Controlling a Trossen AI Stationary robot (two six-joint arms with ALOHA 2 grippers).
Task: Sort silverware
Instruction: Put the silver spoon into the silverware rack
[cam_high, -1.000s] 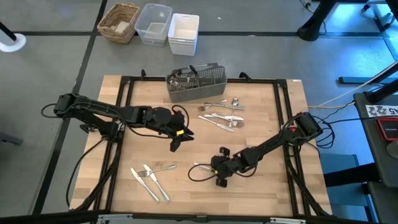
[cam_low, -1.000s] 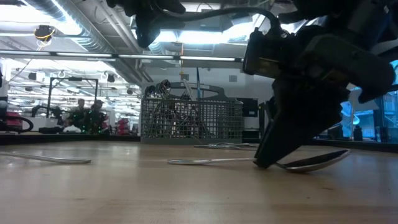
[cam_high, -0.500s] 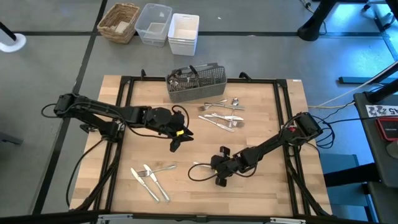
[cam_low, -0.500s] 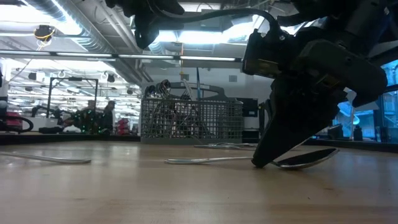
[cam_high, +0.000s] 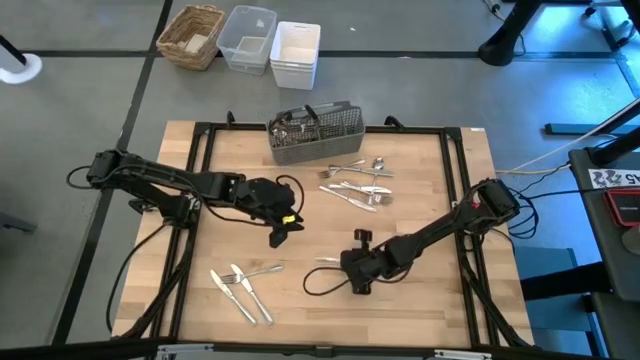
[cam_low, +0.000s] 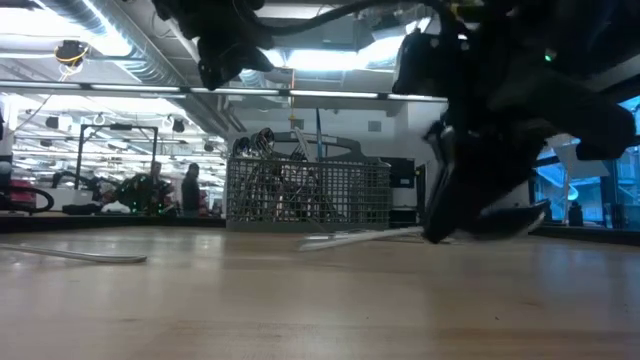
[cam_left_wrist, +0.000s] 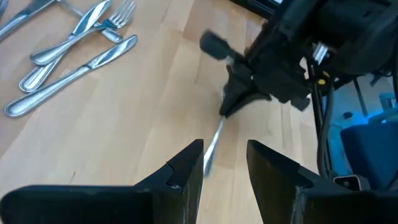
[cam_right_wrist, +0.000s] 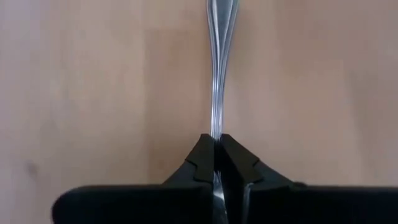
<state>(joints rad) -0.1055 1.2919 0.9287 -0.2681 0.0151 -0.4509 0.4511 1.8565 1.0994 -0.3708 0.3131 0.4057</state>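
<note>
My right gripper (cam_high: 355, 280) is shut on a silver spoon (cam_low: 365, 238) just above the wooden table (cam_high: 420, 160), near its middle front. My left gripper (cam_left_wrist: 224, 155) hovers open to the spoon's left and holds nothing. From there it looks at the right gripper (cam_left_wrist: 227, 112) and the spoon's handle (cam_left_wrist: 211, 146). More silverware lies in a loose heap (cam_high: 355, 185) in front of the grey mesh caddy (cam_high: 314, 132). A few pieces (cam_high: 240, 285) lie flat at the near left. The caddy stands at the far edge with pieces upright in it. My right gripper pinches the spoon's thin neck (cam_right_wrist: 216, 127) between its two fingers (cam_right_wrist: 200, 158). They slant down from above and from the table's right. The handle (cam_low: 350, 240) runs on ahead toward the left, sloping slightly down. The bowl (cam_low: 510, 220) shows on the gripper's other side, off the table.
A wicker basket (cam_high: 192, 36), a clear bin (cam_high: 247, 38) and a white bin (cam_high: 295, 52) stand on the floor beyond the far edge. A single piece (cam_low: 80, 256) lies flat at the left in the low view. People stand in the room far behind the caddy.
My right gripper has shut on the spoon, which lay flat on the table, and has risen and turned a little. The spoon has come up off the wood with it. My left gripper has drifted slightly toward the table's left.
</note>
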